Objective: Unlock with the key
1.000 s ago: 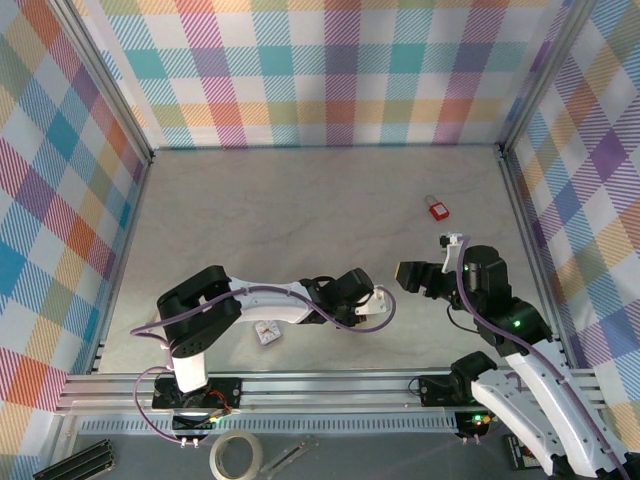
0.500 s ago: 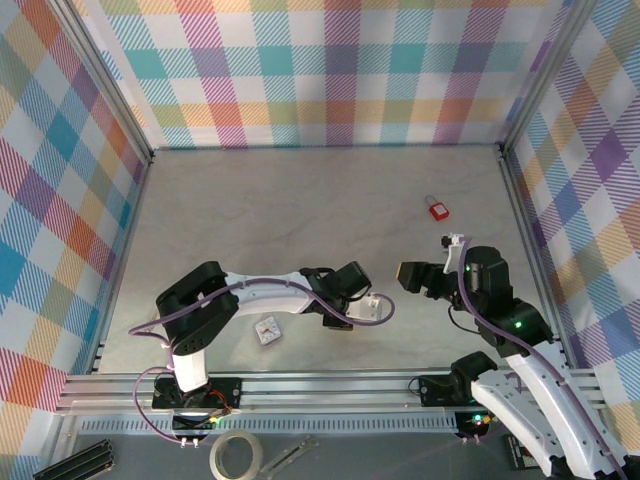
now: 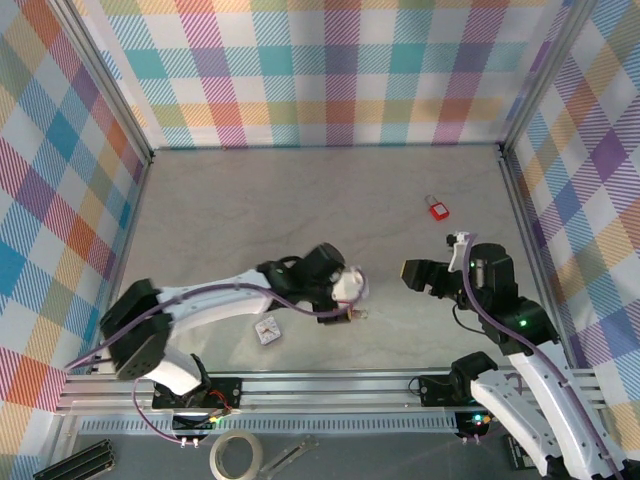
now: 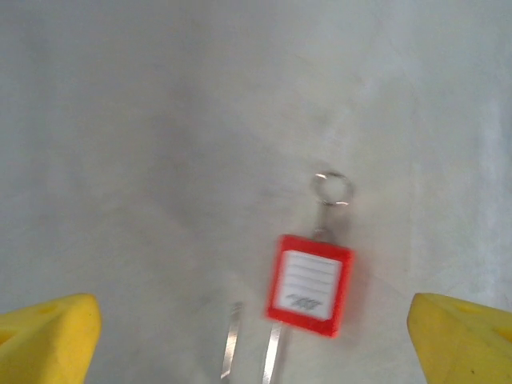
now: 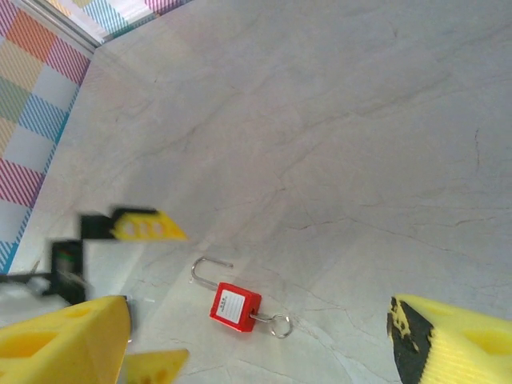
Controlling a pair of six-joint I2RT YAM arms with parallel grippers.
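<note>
A red padlock (image 4: 312, 284) lies flat on the table, its steel shackle (image 5: 210, 268) swung open. The key (image 5: 261, 318) sits in its keyhole, with a ring (image 4: 331, 188) on the end. My left gripper (image 4: 256, 324) hovers just above it, open, yellow fingers (image 4: 48, 332) wide on either side and touching nothing. In the top view that gripper (image 3: 347, 298) is at the table's near middle. My right gripper (image 3: 412, 272) stands a short way to the right, open and holding nothing. Its wrist view shows the padlock (image 5: 235, 308) between its own fingers (image 5: 456, 340).
A second red padlock (image 3: 437, 209) lies at the back right of the table. A small white square tag (image 3: 267, 331) rests near the front, left of the left gripper. Checked walls (image 3: 320, 70) close three sides. A tape roll (image 3: 236, 455) lies below the front rail.
The left gripper has opened and let go of the padlock, which now lies on the table. The left arm has swung its elbow far left. The right arm has barely moved.
</note>
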